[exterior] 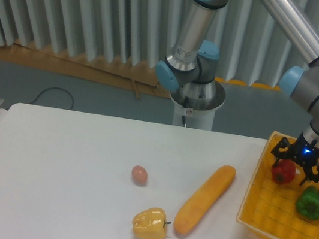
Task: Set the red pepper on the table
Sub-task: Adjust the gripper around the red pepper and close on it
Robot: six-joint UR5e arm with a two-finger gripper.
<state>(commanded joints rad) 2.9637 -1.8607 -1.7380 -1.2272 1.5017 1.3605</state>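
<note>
Hovering over the yellow woven basket [264, 224], the gripper [297, 167], fingers apart around the red pepper [283, 172], must next close, lift and cross to the table [57, 188].

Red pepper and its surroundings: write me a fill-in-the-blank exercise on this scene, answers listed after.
1. The red pepper sits inside the yellow ____.
2. The hand is right over the ____ pepper.
3. Beside the red pepper in the basket lies a ____ pepper.
4. On the table, the yellow pepper lies next to a long orange ____.

Missing words: basket; red; green; carrot
</note>
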